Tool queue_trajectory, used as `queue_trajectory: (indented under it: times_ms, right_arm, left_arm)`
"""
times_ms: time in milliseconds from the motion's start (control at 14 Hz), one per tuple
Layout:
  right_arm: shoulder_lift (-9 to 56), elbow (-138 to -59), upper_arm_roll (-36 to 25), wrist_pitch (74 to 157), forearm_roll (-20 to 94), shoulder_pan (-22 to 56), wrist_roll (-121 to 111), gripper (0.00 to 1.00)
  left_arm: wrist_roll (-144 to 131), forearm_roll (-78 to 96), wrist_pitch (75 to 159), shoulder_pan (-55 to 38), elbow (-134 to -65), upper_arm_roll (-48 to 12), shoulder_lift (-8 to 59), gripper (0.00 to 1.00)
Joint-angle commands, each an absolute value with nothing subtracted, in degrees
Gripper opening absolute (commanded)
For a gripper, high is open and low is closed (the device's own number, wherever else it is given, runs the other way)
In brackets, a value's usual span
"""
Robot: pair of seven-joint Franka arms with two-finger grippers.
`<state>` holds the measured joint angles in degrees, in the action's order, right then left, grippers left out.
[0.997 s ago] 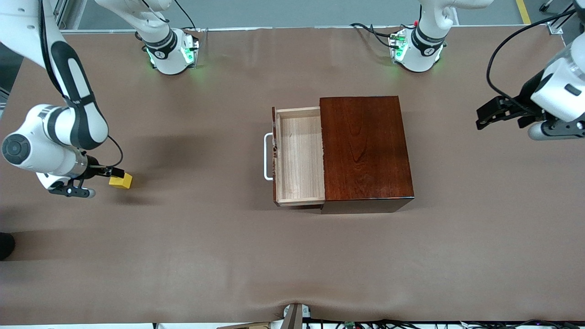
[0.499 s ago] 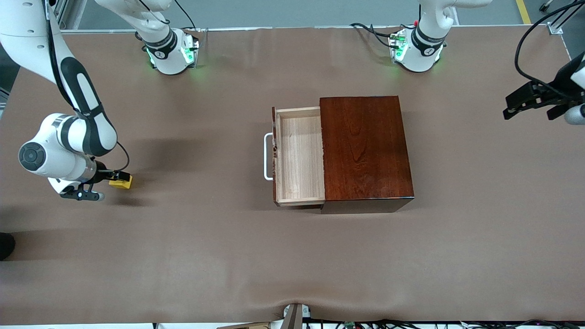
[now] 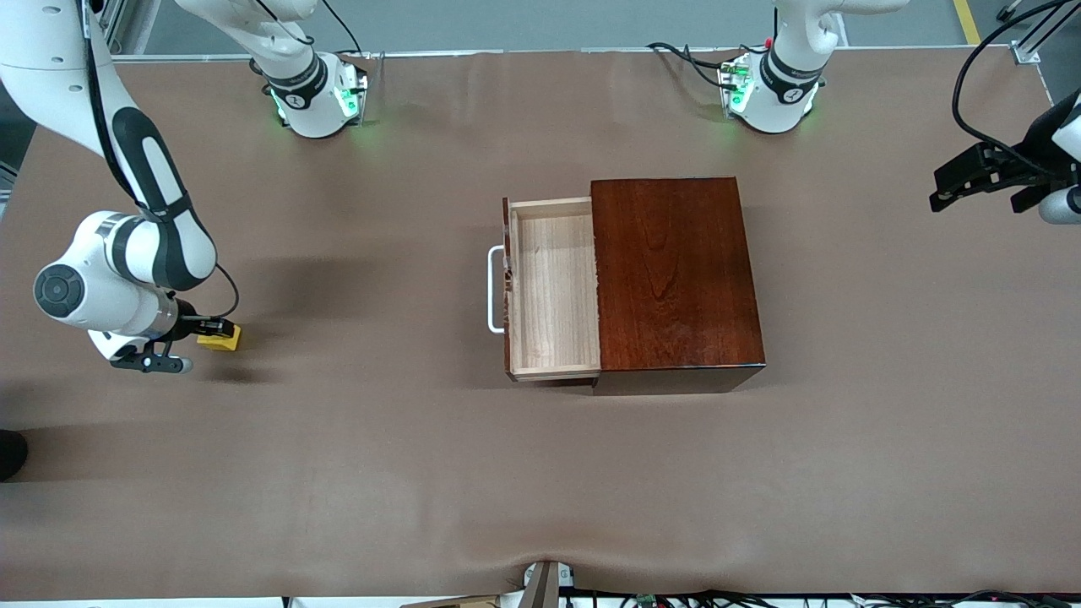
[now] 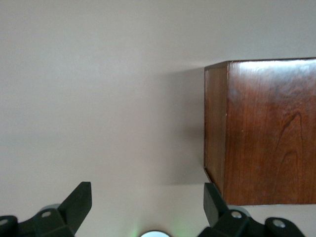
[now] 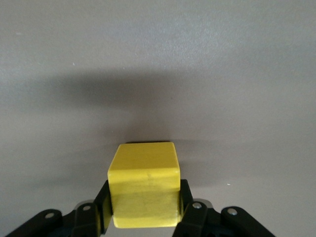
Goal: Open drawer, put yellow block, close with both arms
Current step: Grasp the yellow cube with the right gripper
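The yellow block (image 3: 225, 341) sits toward the right arm's end of the table, well away from the box. My right gripper (image 3: 211, 328) is shut on it at table level. In the right wrist view the block (image 5: 143, 170) fills the gap between both fingers of the right gripper (image 5: 144, 205). The drawer (image 3: 553, 287) is pulled out of the dark mahogany box (image 3: 676, 270), its pale tray empty and its white handle (image 3: 493, 289) facing the right arm's end. My left gripper (image 3: 971, 180) hangs open and empty over the left arm's end of the table; the left wrist view shows the left gripper (image 4: 147, 203) and the box (image 4: 266, 128).
The brown table cover (image 3: 380, 473) is bare round the box and the block. The two green-lit arm bases (image 3: 317, 97) (image 3: 764, 93) stand along the table edge farthest from the front camera.
My right gripper moved in on the yellow block and closed on it; the block shifted slightly. My left arm drew away from the box toward its end of the table.
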<state>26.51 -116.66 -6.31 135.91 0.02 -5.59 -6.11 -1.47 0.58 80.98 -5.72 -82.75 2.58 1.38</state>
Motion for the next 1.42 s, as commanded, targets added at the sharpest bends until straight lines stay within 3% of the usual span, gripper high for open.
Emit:
queue_trajectory:
  times_ms: [0,356,712,1069,1354]
  right_arm:
    - [26.19,-115.67,-6.06,134.91,0.7,-5.54,-6.15,0.0]
    - [23.48,-109.34,-5.54,120.0,0.79,-3.35,2.35,0.0]
    - [16.54,-108.55,-5.36,110.58,0.79,1.92,16.76,0.0]
    - [13.97,-103.9,-5.01,99.25,5.88,6.76,28.98,0.0]
    - [12.31,-102.13,-5.01,97.12,9.75,11.85,41.53,0.0]
  left_arm:
    - [1.4,-0.53,79.28,-3.78,-82.97,1.14,0.26,1.0]
    - [1.94,-0.53,79.28,-3.25,-82.97,0.62,0.53,1.0]
    - [1.06,-0.35,79.36,-3.43,-83.06,0.44,0.97,1.0]
    - [0.97,-0.44,79.37,-3.34,-83.06,-0.35,1.05,1.0]
    - [0.97,-0.44,79.45,-3.34,-83.14,-0.53,1.14,1.0]
